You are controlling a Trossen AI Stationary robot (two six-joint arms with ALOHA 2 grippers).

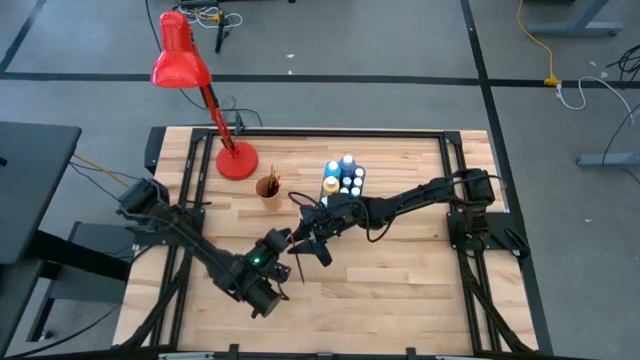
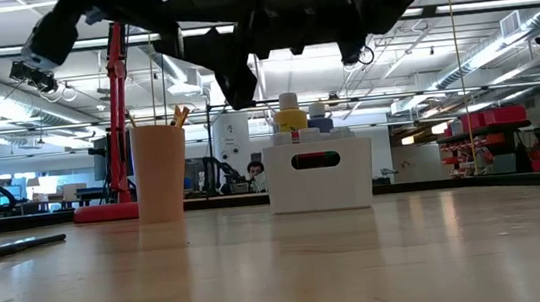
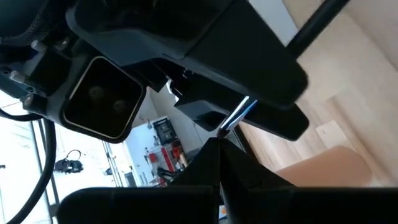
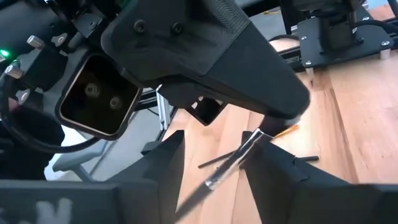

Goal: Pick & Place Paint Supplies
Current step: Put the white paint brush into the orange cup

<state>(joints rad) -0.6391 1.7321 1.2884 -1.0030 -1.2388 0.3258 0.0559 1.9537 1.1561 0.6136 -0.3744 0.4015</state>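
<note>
Passing the brush [image 4: 233,160] between arms: left gripper [image 1: 283,240] pinches it tight mid-table, at seven o'clock from the bottles [image 1: 343,176]. Right gripper [image 4: 214,168], fingers spread around it, should squeeze first.

1. High view looks straight down on the whole table [image 1: 400,280].
2. Low view sits at tabletop height, facing the cup [image 2: 161,171] at 11 o'clock.
3. Wrist views sit close, each facing the other arm.
4. High and low views share the cup.
</note>
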